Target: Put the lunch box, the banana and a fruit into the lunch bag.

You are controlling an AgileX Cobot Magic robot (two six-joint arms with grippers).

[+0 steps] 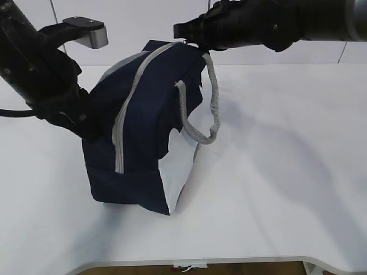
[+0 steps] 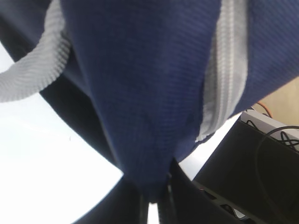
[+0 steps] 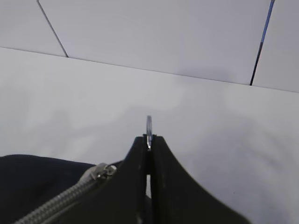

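Note:
The navy lunch bag (image 1: pixel 143 132) stands on the white table, leaning, with its grey zipper (image 1: pixel 121 120) closed along the top and a grey handle (image 1: pixel 200 112) hanging at its white side panel (image 1: pixel 179 172). My left gripper (image 1: pixel 92 127) is shut on a fold of the bag's blue fabric (image 2: pixel 149 93) at its left end; the left gripper (image 2: pixel 152 192) pinches it between both fingers. My right gripper (image 1: pixel 180 30) is shut on the zipper's metal ring pull (image 3: pixel 149 125) at the bag's top far corner, beside the slider (image 3: pixel 100 171). Lunch box, banana and fruit are out of view.
White tabletop (image 1: pixel 275 172) spreads to the right of the bag, with its front edge (image 1: pixel 200 260) near the bottom. A white panelled wall (image 3: pixel 154 32) stands behind. A black box with cables (image 2: pixel 261 163) sits off the table's left side.

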